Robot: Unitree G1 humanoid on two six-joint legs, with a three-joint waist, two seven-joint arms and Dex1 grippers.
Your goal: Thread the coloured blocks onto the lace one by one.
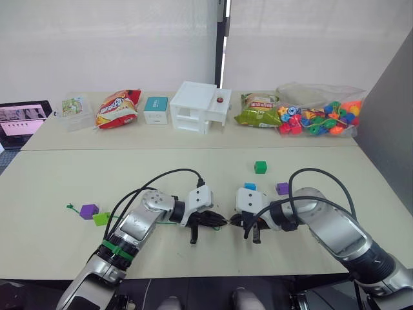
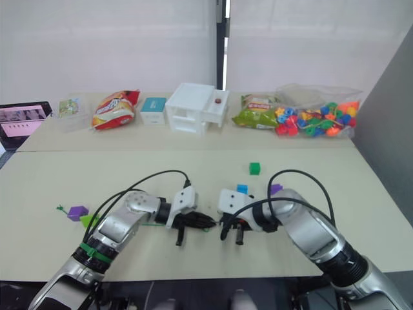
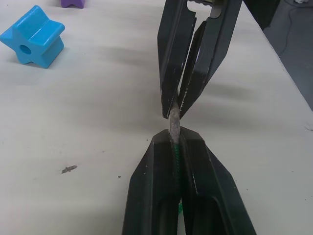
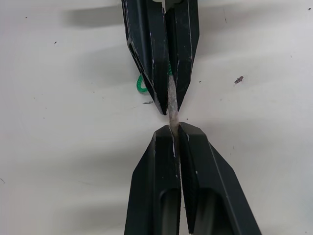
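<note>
My left gripper (image 1: 218,221) and right gripper (image 1: 236,223) meet tip to tip at the middle front of the table. Both are shut on the lace's stiff grey tip (image 3: 174,125), and the green cord (image 4: 141,85) runs back through the left fingers. The cord's far end (image 1: 70,206) lies on the left by a purple block (image 1: 89,210) and the lime-green wedge (image 1: 101,219). The blue block (image 1: 250,186) and another purple block (image 1: 282,188) sit just behind the right gripper. Farther back is a dark green block (image 1: 260,167).
Along the back table stand a laptop (image 1: 24,119), snack bags (image 1: 117,108), a white box (image 1: 199,106) and a clear bag of multicoloured beads (image 1: 321,117). Black cables arch over both forearms. The table's front edge lies just below the grippers.
</note>
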